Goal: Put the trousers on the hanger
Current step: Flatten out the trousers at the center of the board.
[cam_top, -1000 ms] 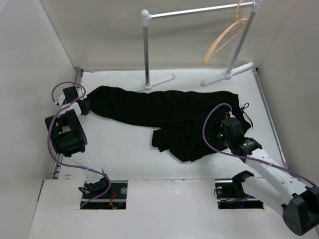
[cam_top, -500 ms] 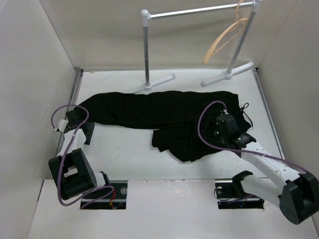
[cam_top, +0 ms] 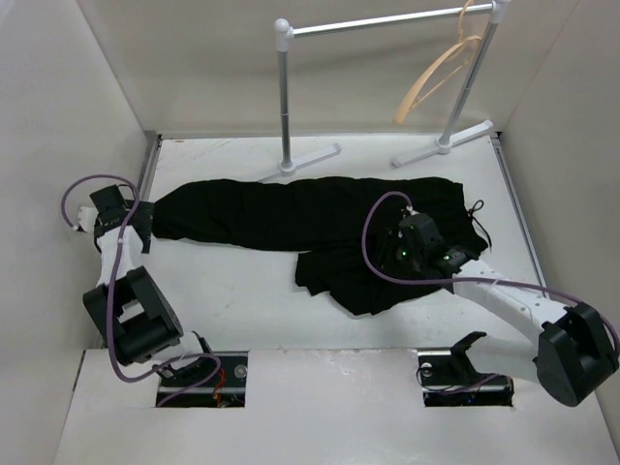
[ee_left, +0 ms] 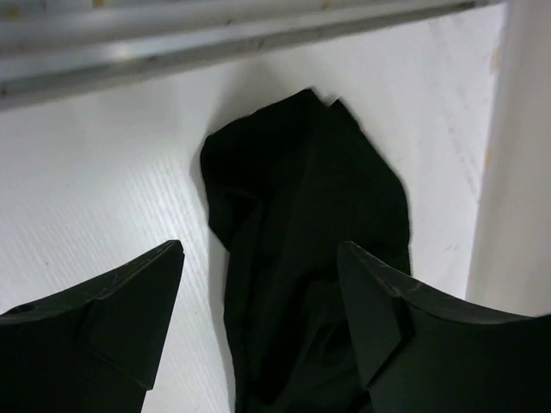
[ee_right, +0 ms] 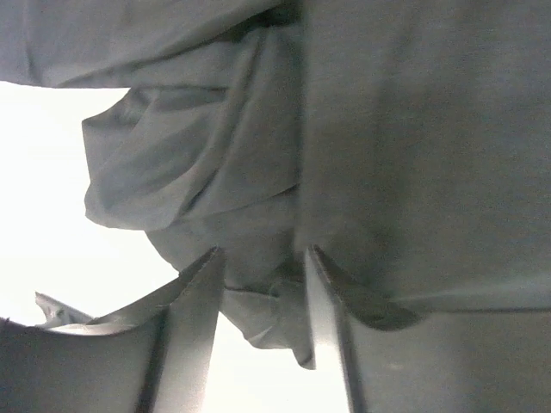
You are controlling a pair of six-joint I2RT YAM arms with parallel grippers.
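Trousers: you have the black cloth trousers [cam_top: 291, 208] lying flat on the counter, stretched left to right. A bunched, doubled-over part sits on their near side, right of the middle.
Hanger: the thin light tan wooden clothes hanger [cam_top: 436, 73] hangs by its hook at the right end of the rail. It is tilted and well apart from the trousers.
Left hand: your left hand [ee_left: 258, 258] is at the left end of the trousers with its jaws wide apart. It holds nothing. In the wrist view the end of the cloth lies on the counter between and beyond the two fingers.
Right hand: your right hand [ee_right: 263, 258] is low over the bunched part. Its jaws stand a narrow gap apart, with the cloth below the fingers. The cloth is not pinched.
Rack: the white-and-silver pole rack [cam_top: 283, 97] stands at the far edge of the counter on two white feet. Its left foot is just beside the far edge of the trousers.
Counter: the flat white counter [cam_top: 242, 291] is bare around the trousers and carries faint specks near its left edge.
Room: plain pale walls [cam_top: 58, 97] close in the left, far and right sides. At the near edge a white panel [cam_top: 329, 397] has two cut-outs where the arm bases sit.
Cables: a purple cable [cam_top: 368, 242] loops beside each wrist.
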